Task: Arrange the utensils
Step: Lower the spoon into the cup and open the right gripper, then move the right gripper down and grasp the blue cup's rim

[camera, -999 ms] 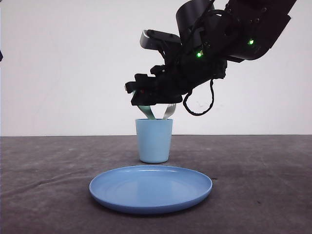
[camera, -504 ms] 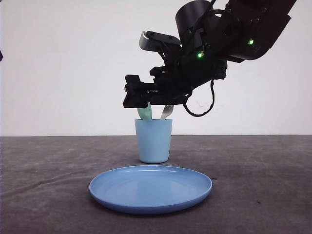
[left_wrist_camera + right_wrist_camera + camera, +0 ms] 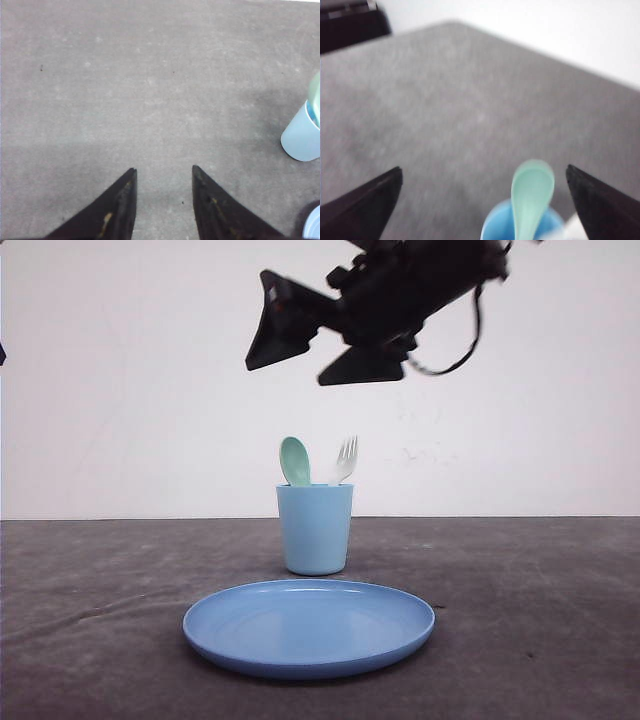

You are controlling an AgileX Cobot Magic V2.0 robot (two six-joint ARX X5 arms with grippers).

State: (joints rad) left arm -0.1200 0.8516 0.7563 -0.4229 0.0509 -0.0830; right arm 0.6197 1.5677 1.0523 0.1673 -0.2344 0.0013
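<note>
Front view is showing the light blue cup standing upright on the dark table, with the mint-green spoon and the white fork standing in it, handles down inside the cup, long axes close to vertical. The spoon's oval bowl is pointing up at the cup's left side; the fork's tines are pointing up at its right side, leaning slightly rightward. Nearer the camera than the cup, the round blue plate is lying flat, holding nothing. The right gripper is hanging well above the cup, its fingers spread apart and gripping nothing. Left wrist view is showing the left gripper over bare table, its two dark fingers parted and holding nothing, with the cup off to one side. Right wrist view, blurred, is showing the right gripper's fingers set wide apart on either side of the cup, the spoon's bowl rising from its rim.
</note>
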